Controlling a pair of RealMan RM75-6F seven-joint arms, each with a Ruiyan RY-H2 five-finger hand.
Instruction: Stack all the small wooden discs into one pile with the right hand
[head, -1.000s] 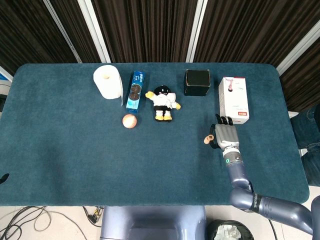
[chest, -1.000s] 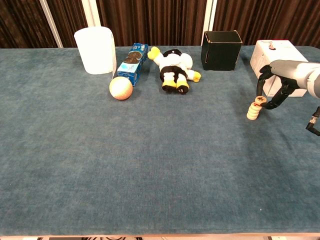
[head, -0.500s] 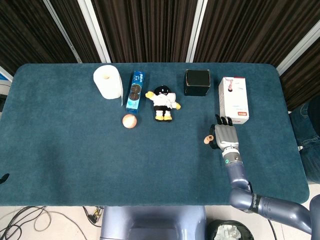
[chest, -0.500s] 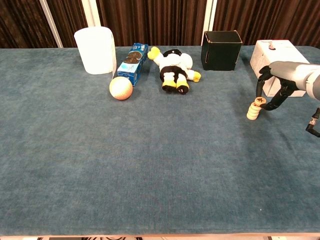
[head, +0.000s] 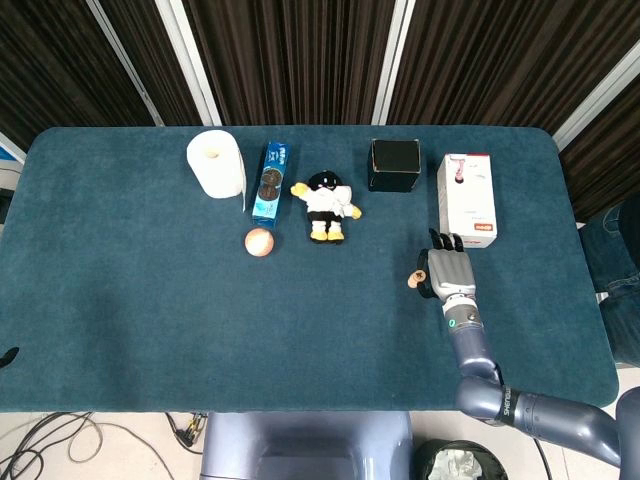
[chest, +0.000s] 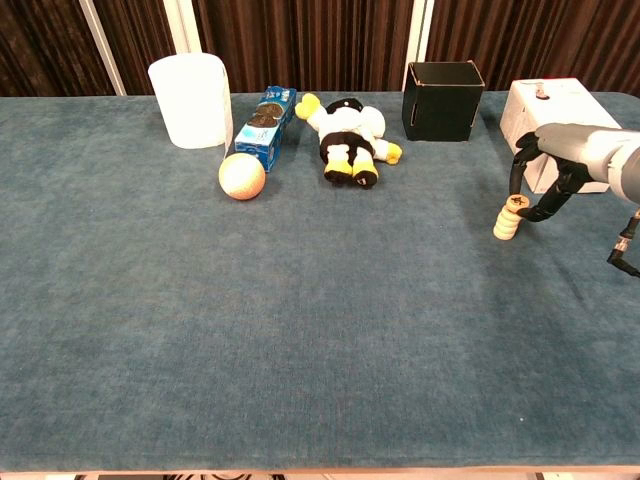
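Near the right edge of the worktop (chest: 300, 350), the pile of wooden discs (chest: 508, 220) stands upright, its long axis vertical. The right hand (chest: 560, 170) arches just beside it on the right; its fingers (chest: 522, 172) curl down toward the top disc, and whether they pinch it I cannot tell. Only a black fingertip of the left hand shows, at the left edge.

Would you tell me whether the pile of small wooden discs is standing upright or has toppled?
Upright: in the chest view the wooden discs sit one atop another in a slightly uneven column, beside the right robot hand.
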